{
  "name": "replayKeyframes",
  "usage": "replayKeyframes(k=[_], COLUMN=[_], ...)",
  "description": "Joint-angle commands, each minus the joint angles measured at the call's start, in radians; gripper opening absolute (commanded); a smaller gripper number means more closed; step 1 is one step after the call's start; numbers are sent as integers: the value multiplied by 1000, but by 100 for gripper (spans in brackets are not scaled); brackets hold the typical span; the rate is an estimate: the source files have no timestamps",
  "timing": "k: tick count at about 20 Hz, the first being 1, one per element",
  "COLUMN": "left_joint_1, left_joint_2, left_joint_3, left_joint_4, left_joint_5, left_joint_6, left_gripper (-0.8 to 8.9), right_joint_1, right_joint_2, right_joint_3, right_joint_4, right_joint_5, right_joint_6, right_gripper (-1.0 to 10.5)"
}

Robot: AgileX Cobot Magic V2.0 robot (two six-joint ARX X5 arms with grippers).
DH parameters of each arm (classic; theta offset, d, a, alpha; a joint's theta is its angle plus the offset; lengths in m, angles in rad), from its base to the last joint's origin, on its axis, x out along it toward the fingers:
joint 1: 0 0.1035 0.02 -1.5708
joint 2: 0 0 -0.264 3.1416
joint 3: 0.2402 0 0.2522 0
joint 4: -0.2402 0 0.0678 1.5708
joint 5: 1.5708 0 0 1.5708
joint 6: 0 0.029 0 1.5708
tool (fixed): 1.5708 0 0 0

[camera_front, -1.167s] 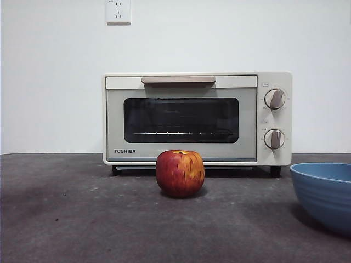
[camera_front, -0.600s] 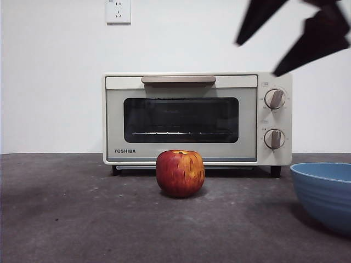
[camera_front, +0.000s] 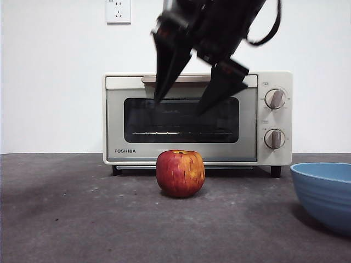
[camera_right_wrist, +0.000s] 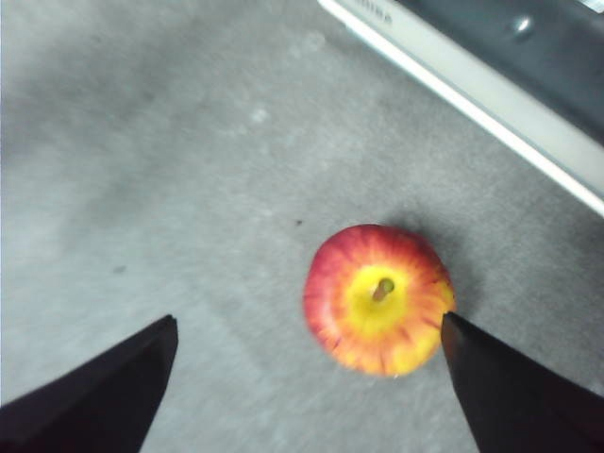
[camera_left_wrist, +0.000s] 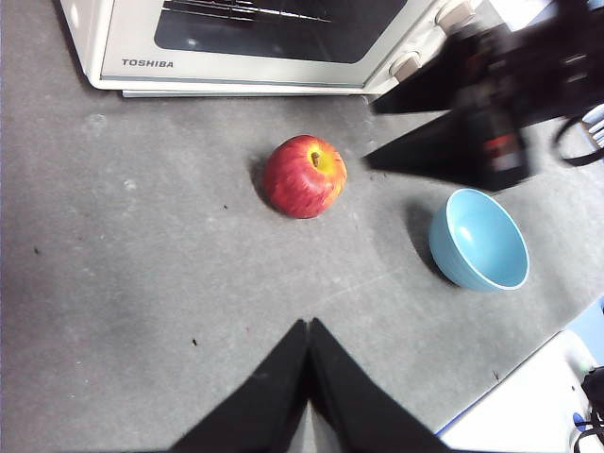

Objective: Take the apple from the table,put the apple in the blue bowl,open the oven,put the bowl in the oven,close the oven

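Above the apple: right gripper (camera_front: 181, 104), black jaws spread wide, empty, lined up for a top-down grab.
Apple: round red-yellow apple (camera_front: 180, 173) on the dark grey mottled surface (camera_front: 82, 219), before the cream-white TOSHIBA oven (camera_front: 181, 118), door closed.
Bowl: ridged blue bowl (camera_front: 323, 194) beside it, empty.
Left gripper (camera_left_wrist: 309, 335): jaws pressed together, waiting.

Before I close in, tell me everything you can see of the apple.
The round red apple with yellow-orange streaks has a yellow dimpled top with a short brown stem. Its skin looks smooth and whole. It stands upright, stem up, on the dark grey mottled table, in front of the cream-white toaster oven. Nothing else touches it; the open right tool hangs above.
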Motion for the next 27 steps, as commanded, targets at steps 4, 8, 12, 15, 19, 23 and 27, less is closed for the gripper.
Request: replayKeyframes(k=[4, 8, 12, 15, 19, 23, 27], left_joint_1=[-3, -3, -3, -4, -4, -4, -4], left_joint_2=[6, 10, 22, 25, 25, 25, 26], left_joint_3=[20, 20, 20, 20, 20, 20, 20], left_joint_4=[11, 11, 10, 11, 12, 12, 18], left_joint_5=[2, 2, 2, 2, 2, 2, 2], left_joint_6=[12, 12, 12, 13, 13, 13, 14], left_gripper=[7, 7, 7, 7, 7, 7, 7], right_joint_1=[18, 18, 18, 17, 20, 25, 25], right_joint_2=[114, 177, 228, 266, 289, 289, 262], right_joint_3=[23, 23, 23, 23, 23, 23, 24], right_joint_4=[69, 102, 111, 115, 115, 99, 73], right_joint_5=[75, 104, 103, 116, 142, 164, 142], right_joint_6=[18, 18, 19, 19, 24, 53, 52], right_gripper=[446, 446, 446, 446, 427, 180, 28])
